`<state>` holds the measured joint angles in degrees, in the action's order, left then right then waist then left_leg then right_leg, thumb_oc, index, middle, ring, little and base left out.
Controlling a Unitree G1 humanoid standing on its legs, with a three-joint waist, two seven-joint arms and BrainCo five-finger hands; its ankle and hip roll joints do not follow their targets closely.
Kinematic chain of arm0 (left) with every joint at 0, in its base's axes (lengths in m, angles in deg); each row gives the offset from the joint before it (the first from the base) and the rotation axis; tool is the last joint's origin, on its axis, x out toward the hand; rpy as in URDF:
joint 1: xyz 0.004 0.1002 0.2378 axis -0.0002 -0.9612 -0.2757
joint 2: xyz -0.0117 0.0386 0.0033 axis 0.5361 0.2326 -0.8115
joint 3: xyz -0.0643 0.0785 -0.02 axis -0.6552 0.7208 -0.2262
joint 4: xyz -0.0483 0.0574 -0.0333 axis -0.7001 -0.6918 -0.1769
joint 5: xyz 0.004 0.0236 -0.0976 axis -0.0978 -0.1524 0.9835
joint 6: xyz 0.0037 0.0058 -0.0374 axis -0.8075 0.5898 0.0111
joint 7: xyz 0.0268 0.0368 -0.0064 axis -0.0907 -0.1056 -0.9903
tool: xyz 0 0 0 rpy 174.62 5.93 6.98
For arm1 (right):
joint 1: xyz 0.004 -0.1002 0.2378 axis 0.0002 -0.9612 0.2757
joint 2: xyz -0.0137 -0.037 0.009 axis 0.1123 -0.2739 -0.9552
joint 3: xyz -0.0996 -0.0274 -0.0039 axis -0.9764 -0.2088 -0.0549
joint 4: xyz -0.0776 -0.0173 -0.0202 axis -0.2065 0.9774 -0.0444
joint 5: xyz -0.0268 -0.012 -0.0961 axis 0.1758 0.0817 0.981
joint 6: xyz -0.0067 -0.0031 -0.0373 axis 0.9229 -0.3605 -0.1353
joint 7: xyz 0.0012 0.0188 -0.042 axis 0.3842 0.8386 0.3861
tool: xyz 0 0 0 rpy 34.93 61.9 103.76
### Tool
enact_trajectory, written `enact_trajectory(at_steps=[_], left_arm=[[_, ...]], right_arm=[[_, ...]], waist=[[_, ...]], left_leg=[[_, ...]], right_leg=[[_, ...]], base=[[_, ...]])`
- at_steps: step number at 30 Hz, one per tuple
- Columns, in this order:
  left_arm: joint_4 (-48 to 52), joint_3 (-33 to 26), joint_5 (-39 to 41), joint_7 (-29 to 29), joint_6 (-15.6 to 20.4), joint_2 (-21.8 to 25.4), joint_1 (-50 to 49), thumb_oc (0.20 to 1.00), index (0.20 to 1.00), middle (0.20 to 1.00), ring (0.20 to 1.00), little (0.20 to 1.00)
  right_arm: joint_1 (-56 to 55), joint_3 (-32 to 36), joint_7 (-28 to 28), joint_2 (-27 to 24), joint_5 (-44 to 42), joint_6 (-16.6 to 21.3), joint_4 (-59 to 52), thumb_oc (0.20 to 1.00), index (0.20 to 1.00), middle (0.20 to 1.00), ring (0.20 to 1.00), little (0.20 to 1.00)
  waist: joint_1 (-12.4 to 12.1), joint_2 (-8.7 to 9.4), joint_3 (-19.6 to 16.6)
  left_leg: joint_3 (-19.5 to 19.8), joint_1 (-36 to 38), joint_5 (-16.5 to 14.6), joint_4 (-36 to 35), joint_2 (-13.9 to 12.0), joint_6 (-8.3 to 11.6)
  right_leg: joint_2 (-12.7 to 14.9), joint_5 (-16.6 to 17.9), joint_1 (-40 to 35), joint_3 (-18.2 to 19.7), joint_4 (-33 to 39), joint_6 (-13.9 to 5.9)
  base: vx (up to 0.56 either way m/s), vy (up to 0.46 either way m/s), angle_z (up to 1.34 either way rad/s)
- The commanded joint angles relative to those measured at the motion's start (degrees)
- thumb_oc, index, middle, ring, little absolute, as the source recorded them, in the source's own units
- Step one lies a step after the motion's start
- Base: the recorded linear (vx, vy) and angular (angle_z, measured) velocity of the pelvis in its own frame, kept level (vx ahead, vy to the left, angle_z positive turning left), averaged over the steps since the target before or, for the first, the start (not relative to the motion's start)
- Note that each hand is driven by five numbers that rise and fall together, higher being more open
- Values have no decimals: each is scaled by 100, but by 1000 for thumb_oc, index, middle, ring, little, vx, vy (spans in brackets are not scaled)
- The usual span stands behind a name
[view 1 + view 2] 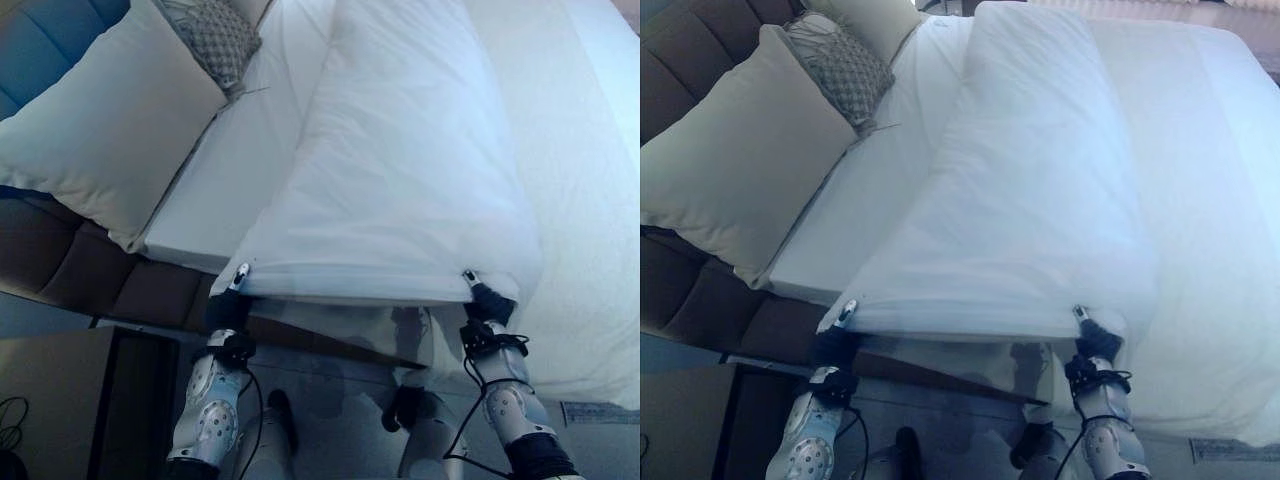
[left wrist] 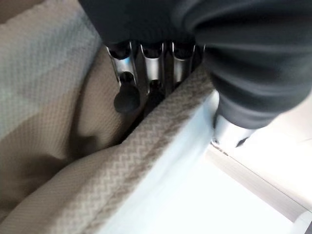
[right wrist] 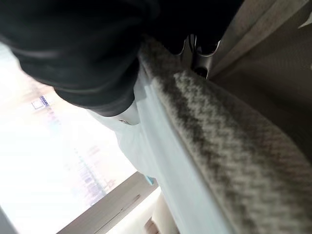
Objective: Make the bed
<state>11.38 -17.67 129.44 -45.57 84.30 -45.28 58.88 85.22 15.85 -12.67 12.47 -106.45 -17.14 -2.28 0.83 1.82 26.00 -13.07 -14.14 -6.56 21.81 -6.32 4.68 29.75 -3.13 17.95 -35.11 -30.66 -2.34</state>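
- White duvet, folded into a long band, lies down the middle of the bed; its near hem is lifted off the mattress edge and stretched between the two hands.
- Left hand pinches the hem's left corner: in its wrist view the fingers curl onto a woven, herringbone-textured edge with the thumb pressing from the other side.
- Right hand pinches the hem's right corner; its wrist view shows the same woven edge clamped under the dark cover, fingertips mostly hidden.
- Bare sheet is exposed between the duvet and the head-end pillows.
- Risk, judged: the grip sits at the very hem, so a hard pull could slip one corner free and leave the duvet skewed.
- Risk, judged: uneven pull between the hands would drag the band diagonally, bunching it toward one side edge.
- Count: one duvet; one large cream pillow; one patterned grey cushion behind it; a further pale pillow at the head corner; two hands engaged.
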Motion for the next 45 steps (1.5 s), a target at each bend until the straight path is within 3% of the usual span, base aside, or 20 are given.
enact_trajectory(at_steps=[1, 2, 4, 10, 16, 25, 38, 45], left_arm=[[985, -1416, 64, 208, 1042, 743, -21, 200, 200, 200, 200, 200], [984, -1416, 63, 209, 1042, 746, -19, 200, 200, 200, 200, 200], [845, -1340, -21, 237, 984, 843, 45, 200, 200, 200, 200, 200], [416, -1332, -187, 296, 854, 891, -63, 200, 200, 200, 200, 200], [-488, -1094, -242, 334, 765, 989, -163, 200, 200, 200, 200, 200], [-1296, -630, -492, 685, 816, 1402, 515, 200, 200, 200, 200, 200], [-2405, -9, -522, 1074, 577, 1118, 969, 200, 200, 200, 200, 200], [-3797, 381, -1026, 1023, 285, 1265, 1578, 200, 200, 200, 200, 200]], right_arm=[[-93, 970, -317, -487, 34, 605, -51, 200, 200, 200, 200, 200], [-92, 971, -318, -485, 35, 605, -51, 200, 200, 200, 200, 200], [-55, 948, -376, -337, 20, 581, 145, 200, 200, 200, 200, 200], [-99, 873, -370, -271, 191, 411, 688, 200, 200, 200, 200, 200], [-60, 721, -430, -617, 398, 314, 1336, 200, 200, 200, 200, 200], [375, 487, -584, -1212, 419, 308, 1854, 200, 200, 200, 200, 200], [827, 40, -743, -1324, 581, -59, 3294, 200, 200, 200, 200, 200], [1203, -34, -616, -1625, 735, -252, 4321, 200, 200, 200, 200, 200]], waist=[[-216, -105, -3], [-213, -101, -3], [-218, -4, 195], [-279, 119, 380], [-239, -14, 380], [-27, -209, 380], [5, -122, 380], [-10, -279, 380]], left_leg=[[262, 378, -254, -383, 107, -143], [265, 374, -256, -377, 111, -146], [256, 203, -292, -283, 360, -271], [250, -223, -346, 51, 519, -364], [308, -1226, -306, 456, 462, -379], [241, -2908, -245, 1087, 381, -342], [314, -4187, -347, 1968, 119, -305], [388, -4826, -460, 2508, 219, -353]], right_leg=[[129, 612, 365, 97, -66, -755], [136, 611, 366, 97, -71, -758], [353, 684, 402, 101, -57, -815], [536, 685, 705, 79, -184, -796], [570, 746, 1483, 131, -285, -768], [763, 602, 2931, 544, -719, -618], [755, 335, 4187, 939, -1438, -402], [863, 22, 4736, 1130, -2066, -258]], base=[[-93, 103, 50], [-142, 179, 24], [-147, 175, 21], [-87, 28, 12], [-107, -35, 2], [-77, -8, 5], [-10, -35, -4], [6, 7, 8]])
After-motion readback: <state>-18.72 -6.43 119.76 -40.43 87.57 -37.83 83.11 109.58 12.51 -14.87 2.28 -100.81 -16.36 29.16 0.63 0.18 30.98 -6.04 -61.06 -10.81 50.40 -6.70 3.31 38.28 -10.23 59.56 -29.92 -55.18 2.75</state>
